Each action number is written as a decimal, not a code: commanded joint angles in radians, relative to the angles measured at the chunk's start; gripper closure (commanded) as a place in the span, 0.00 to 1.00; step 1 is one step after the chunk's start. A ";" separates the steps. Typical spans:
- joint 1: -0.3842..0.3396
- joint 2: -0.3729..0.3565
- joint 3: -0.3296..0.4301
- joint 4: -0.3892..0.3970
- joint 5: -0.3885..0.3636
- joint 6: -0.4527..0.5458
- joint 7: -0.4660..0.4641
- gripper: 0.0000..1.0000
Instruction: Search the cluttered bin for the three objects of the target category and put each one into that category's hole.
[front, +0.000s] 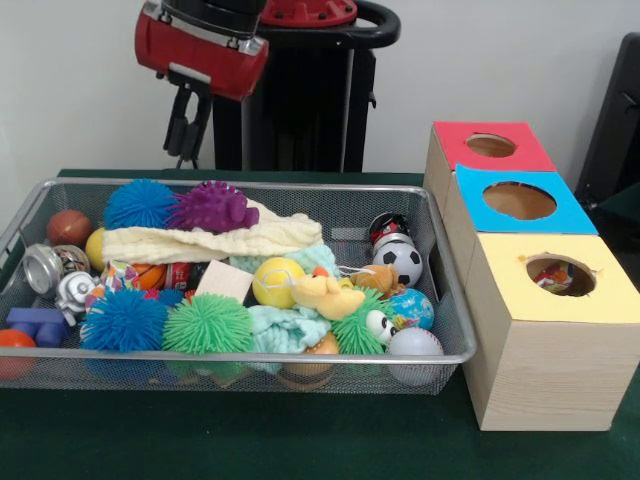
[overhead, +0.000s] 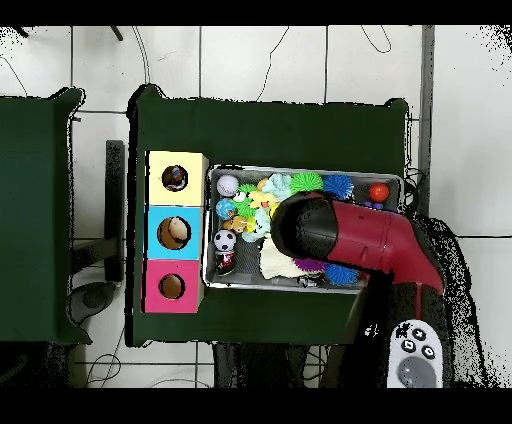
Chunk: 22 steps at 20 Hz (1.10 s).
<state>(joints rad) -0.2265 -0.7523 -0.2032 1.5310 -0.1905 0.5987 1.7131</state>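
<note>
Front view: black gripper (front: 188, 125) hanging empty above far rim of silver wire-mesh bin (front: 250, 357), open or closed impossible to tell. Searching step, colourful mixed toys (front: 208, 323) heaped inside. Next: descending, picking one for round hole of yellow-topped wooden box (front: 560, 275).

wall (front: 480, 60): plain white | floor (overhead: 260, 62): pale tiles | table (front: 300, 440): dark green top

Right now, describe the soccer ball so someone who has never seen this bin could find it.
Start at the wire bin and go to its end beside the three wooden boxes. The soccer ball sits there near the far corner, just below a dark can. It is the only ball with black patches on white.
</note>
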 joint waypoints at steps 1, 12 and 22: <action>-0.131 -0.086 0.176 0.110 -0.035 0.029 -0.203 1.00; -0.186 -0.101 0.219 0.204 -0.106 -0.097 -0.130 1.00; -0.242 -0.044 0.270 0.279 -0.158 -0.238 -0.038 1.00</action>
<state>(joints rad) -0.4397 -0.8583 -0.0552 1.6621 -0.2748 0.4255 1.7131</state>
